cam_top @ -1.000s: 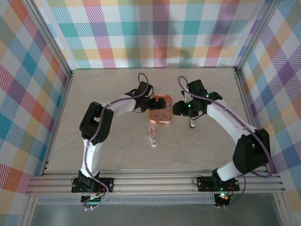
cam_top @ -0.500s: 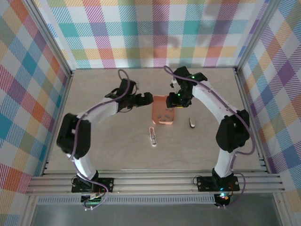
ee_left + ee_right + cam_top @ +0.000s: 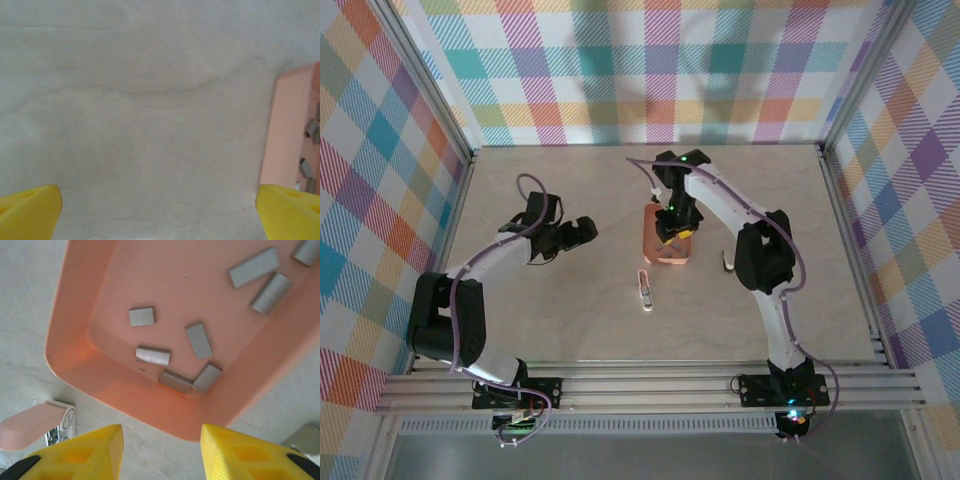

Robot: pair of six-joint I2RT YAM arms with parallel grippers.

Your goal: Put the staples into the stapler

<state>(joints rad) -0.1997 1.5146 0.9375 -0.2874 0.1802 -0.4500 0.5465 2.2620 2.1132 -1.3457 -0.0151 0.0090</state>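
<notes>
The staples (image 3: pixel 199 340) lie loose in a salmon-orange tray (image 3: pixel 75 305). They are short grey metal strips. Five are gathered toward one rounded corner of the tray floor, two of them touching end to end against the wall, and three more lie toward the opposite side. From the left wrist, about five of them (image 3: pixel 312 127) show against the tray (image 3: pixel 287 135) at the right edge.

The stapler (image 3: pixel 645 288) lies flat on the pale stone-like surface (image 3: pixel 570 320), just on the near side of the tray (image 3: pixel 665 255) and apart from it. It is narrow, and it points roughly toward the tray. The right wrist camera catches its pink body (image 3: pixel 30 427) with a white end, outside the tray's rounded corner.

The right hand (image 3: pixel 670 228) hangs over the tray, pointing down into it. Its yellow fingers (image 3: pixel 85 452) are spread with a clear gap, and the hand (image 3: pixel 161 435) grips nothing.

The left hand (image 3: pixel 582 230) is well to the left of the tray, above bare surface. Its two yellow fingers (image 3: pixel 30 210) sit at the far corners of its own view, so the hand (image 3: pixel 159 212) is spread wide and empty.

A small pale object (image 3: pixel 727 262) lies on the surface to the right of the tray, and I cannot tell what it is. Plaid walls (image 3: pixel 650 70) enclose the surface on three sides.
</notes>
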